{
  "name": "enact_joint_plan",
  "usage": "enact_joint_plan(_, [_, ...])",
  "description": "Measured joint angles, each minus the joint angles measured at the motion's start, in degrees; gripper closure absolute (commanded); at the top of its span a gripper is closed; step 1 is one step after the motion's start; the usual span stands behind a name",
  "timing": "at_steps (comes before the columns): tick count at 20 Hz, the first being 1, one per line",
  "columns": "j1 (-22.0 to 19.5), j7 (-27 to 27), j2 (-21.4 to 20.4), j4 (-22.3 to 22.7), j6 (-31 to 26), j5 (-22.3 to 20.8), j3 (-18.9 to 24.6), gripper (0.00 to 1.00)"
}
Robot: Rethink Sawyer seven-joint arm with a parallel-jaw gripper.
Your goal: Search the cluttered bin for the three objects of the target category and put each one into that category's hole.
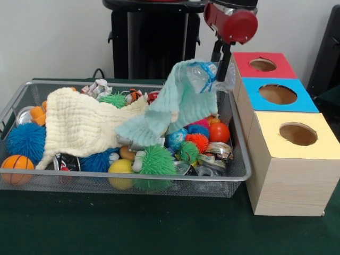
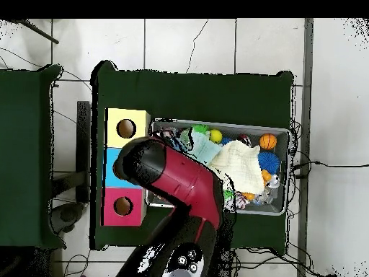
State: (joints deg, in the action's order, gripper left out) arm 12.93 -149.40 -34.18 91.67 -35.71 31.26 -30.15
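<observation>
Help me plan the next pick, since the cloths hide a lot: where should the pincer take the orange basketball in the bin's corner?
Probably straight from above, closing across the widest part of the basketball. It is round, uncovered on top, and hemmed by the wire bin corner and a blue spiky ball, so sideways approaches look blocked.

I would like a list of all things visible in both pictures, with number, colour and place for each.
Wire bin: one, grey mesh, on the green table.
Cream cloth: one, lying over the bin's left half in the front view.
Mint cloth: one, lifted above the bin, lower end trailing into it.
Plastic bottle: one, clear and crumpled, lifted with the mint cloth.
Spiky balls: several, blue, green, red-orange, in the bin.
Smooth balls: orange basketball, yellow, red.
Crushed cans: a few, bin's right front.
Boxes with holes: three, red, blue, yellow, beside the bin.
Arm: red and black; hand at the bottle.
</observation>
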Motion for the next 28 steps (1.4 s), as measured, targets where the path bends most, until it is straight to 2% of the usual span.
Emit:
enact_joint_plan(8, [-2.1, 0.0, -5.3, 1.3, -5.1, -5.2, 0.0, 1.00])
enact_joint_plan(13, [-2.7, 0.0, -7.3, 2.8, -5.9, -7.2, 0.3, 1.00])
enact_joint_plan(22, [-3.1, 0.0, -8.3, 3.1, -5.9, -9.2, 1.5, 1.00])
enact_joint_plan(28, [-4.9, 0.0, -9.0, 3.1, -5.9, -9.6, 4.6, 1.00])
